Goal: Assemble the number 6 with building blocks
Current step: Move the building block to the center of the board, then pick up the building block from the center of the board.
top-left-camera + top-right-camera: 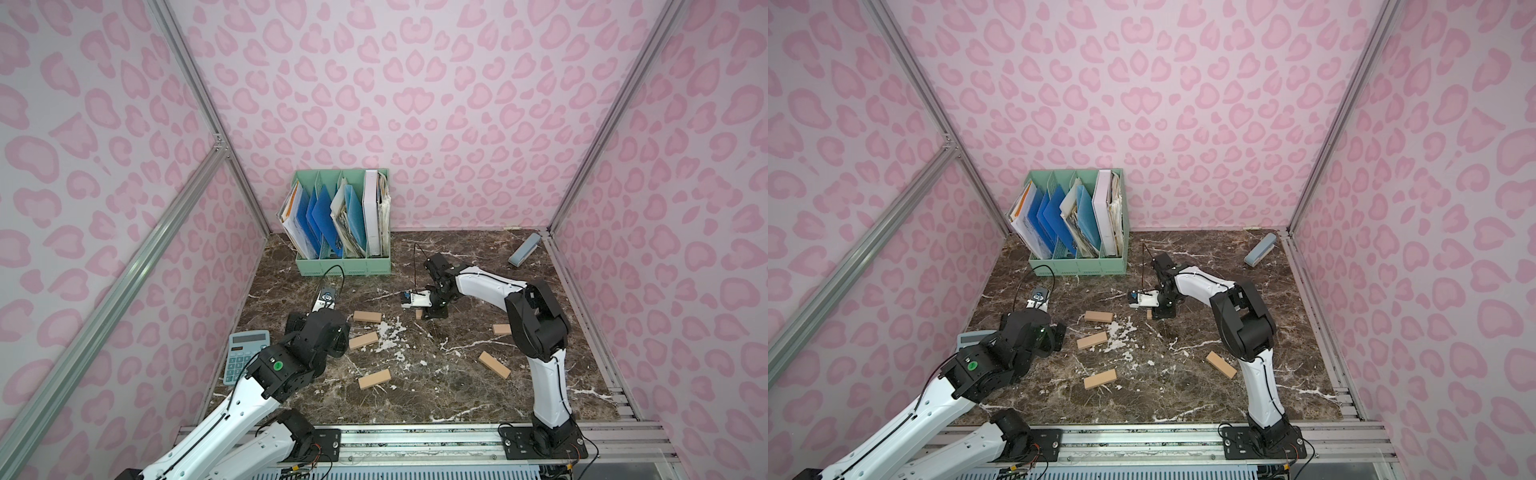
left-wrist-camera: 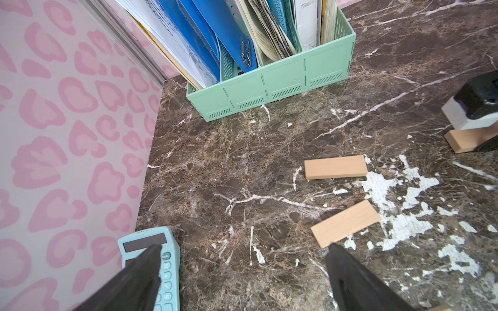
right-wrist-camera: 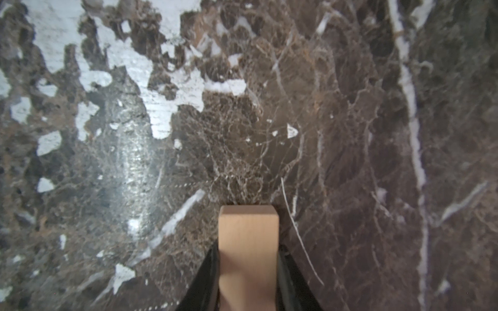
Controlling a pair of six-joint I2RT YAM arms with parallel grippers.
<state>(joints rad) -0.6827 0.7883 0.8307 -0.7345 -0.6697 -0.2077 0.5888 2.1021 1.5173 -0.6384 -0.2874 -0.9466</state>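
Blocks [image 1: 367, 316] lie scattered on the desk [image 1: 457, 386], no 6 begun; my right fingers [image 3: 207, 282] pinch one block [image 3: 248, 242], left fingers [image 2: 350, 277] spread wide

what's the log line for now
right hand: shut on block | left hand: open, empty | other blocks: scattered, unjoined | number 6: not begun

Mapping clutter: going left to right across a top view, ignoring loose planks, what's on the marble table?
Light blue calculator, mint green file organizer, tan wooden plank in the right gripper, grey-blue oblong case.
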